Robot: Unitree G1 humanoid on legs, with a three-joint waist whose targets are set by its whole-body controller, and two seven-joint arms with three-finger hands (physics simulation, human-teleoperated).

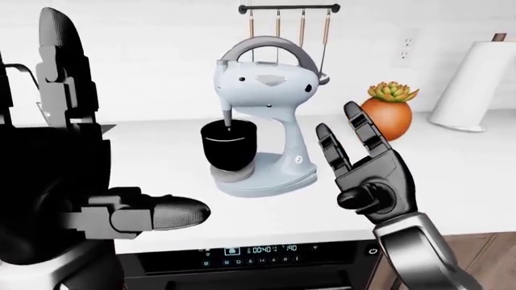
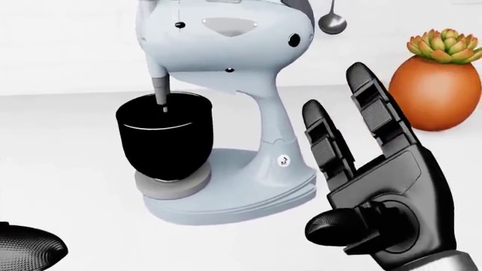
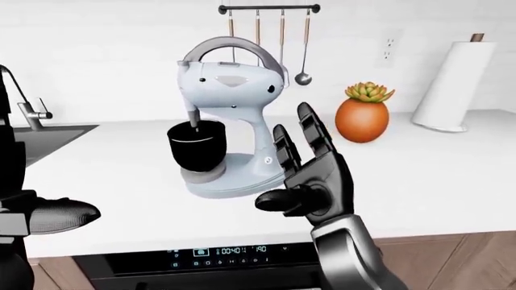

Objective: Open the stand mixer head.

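Left-eye view puts the stand mixer [image 1: 262, 115] mid-counter, well clear of the near edge, head [image 1: 266, 75] down with the beater shaft dipping into the black bowl [image 1: 229, 145]. Right hand [image 1: 369, 166] up just right of the mixer's pedestal, three fingers spread apart, palm facing the machine, touching nothing. Left hand [image 1: 145, 212] low at near left, fingers seemingly extended and holding nothing, well apart from the mixer. Likely risks: pushing the head sideways rather than lifting it from under the nose, which could slide or tip the whole mixer on the smooth counter; catching the arched handle [image 1: 270, 51] and dragging the base toward the edge; knuckles knocking the orange succulent pot [image 1: 387, 115] just right of the mixer during the reach; lifting without steadying the base, so the bowl rocks on its seat. White countertop [image 1: 452, 181], matte and uncluttered near the robot. White wall beyond, with a utensil rail [image 1: 288, 8] of hanging tools above the mixer, a socket [image 1: 407, 48] and a paper towel roll [image 1: 476, 84] far right. Faucet [image 3: 24, 109] and sink at far left in the right-eye view; oven control panel [image 1: 258, 249] under the near counter edge.
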